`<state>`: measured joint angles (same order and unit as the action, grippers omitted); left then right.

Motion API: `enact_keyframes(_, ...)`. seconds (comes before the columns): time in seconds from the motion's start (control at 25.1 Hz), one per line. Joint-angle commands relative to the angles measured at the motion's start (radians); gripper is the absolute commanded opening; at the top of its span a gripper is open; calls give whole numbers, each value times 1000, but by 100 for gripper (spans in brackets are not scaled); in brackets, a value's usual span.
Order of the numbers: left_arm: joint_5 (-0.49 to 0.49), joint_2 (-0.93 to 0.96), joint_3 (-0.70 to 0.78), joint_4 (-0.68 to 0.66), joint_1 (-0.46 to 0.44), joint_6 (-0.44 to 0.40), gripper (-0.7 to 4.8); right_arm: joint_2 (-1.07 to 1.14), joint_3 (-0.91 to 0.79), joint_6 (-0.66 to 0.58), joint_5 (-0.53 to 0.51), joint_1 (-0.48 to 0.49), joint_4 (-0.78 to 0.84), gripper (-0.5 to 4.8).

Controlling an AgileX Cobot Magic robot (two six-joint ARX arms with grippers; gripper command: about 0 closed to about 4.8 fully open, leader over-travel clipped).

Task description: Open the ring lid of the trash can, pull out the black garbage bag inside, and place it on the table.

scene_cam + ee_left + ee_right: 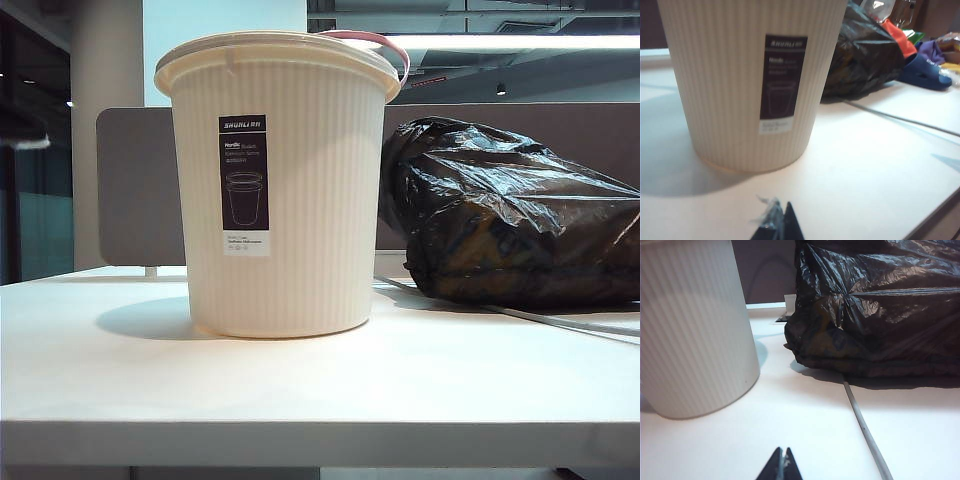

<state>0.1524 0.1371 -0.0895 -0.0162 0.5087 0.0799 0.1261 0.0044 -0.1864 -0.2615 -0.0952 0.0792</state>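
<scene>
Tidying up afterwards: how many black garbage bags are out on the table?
1: the black garbage bag lies on the table, right of the trash can. Inside the can is hidden.

Office: desk partition (140, 185), ceiling strip lights (510, 41)

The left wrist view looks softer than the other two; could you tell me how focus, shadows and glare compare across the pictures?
Left wrist view: blurred, the trash can label unreadable, the shut left pincer hazy. Right wrist view: sharper, glare streaks on the black garbage bag, shut right pincer at the edge. Exterior view: crisp label, bin shadow falling leftward on the table, bright ceiling strip behind.
</scene>
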Motion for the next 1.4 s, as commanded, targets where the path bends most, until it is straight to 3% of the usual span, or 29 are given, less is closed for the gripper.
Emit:
enact_keyframes(0.04,1,0,8,14,0,0,-6,0,-1,53,2,0,-26,-1)
enact_keyframes(0.48,5,0,26,-9,0,-1,-6,0,-2,116,61,0,-108,-1)
enact_keyframes(1.12,9,0,80,-15,0,11,-6,0,-1,119,61,0,-161,-1)
enact_keyframes(1.4,2,0,80,-107,0,10,-6,0,-1,108,58,0,-161,-1)
